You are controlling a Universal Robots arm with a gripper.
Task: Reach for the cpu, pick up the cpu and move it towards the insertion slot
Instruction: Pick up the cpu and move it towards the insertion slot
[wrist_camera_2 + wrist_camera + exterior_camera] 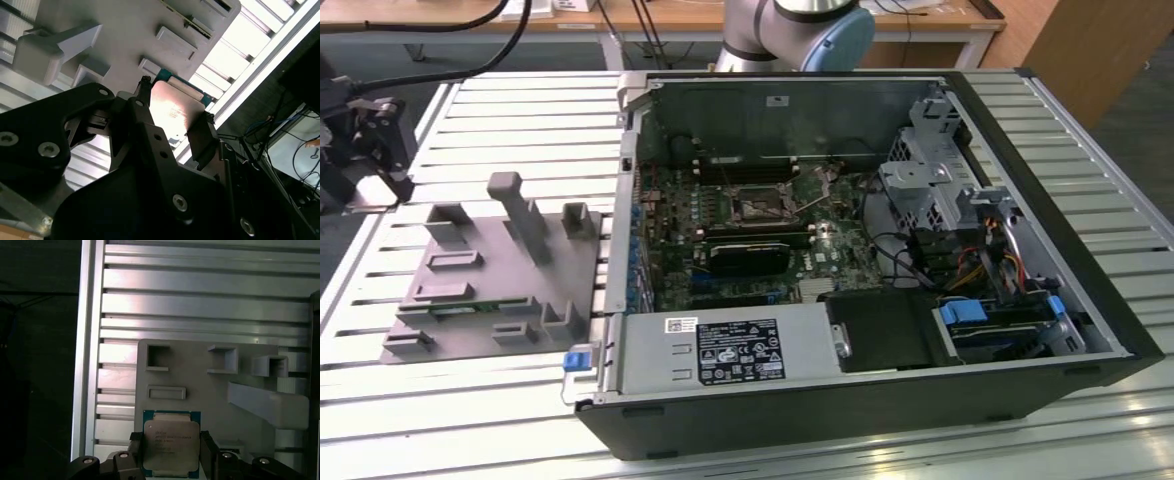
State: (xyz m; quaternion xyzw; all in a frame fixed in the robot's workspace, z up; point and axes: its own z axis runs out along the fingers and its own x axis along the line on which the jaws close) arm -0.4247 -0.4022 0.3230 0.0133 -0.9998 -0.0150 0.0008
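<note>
Spanning the exterior view, a slatted aluminium table (454, 430) carries an open computer case (854, 400), with wooden desks (694, 15) and trailing cables behind it. Beside the case, toward the exterior view's left, sits a grey plastic fixture (480, 280). Inside the case lies the green circuit board (670, 225), its insertion slot (758, 205) showing a dark centre. The gripper (171, 439), cut off at the frame edge in the exterior view, clamps the cpu (171, 452) by two opposite edges above the fixture, well apart from the slot. Black fingers (200, 137) hide the chip's sides in both wrist views.
</note>
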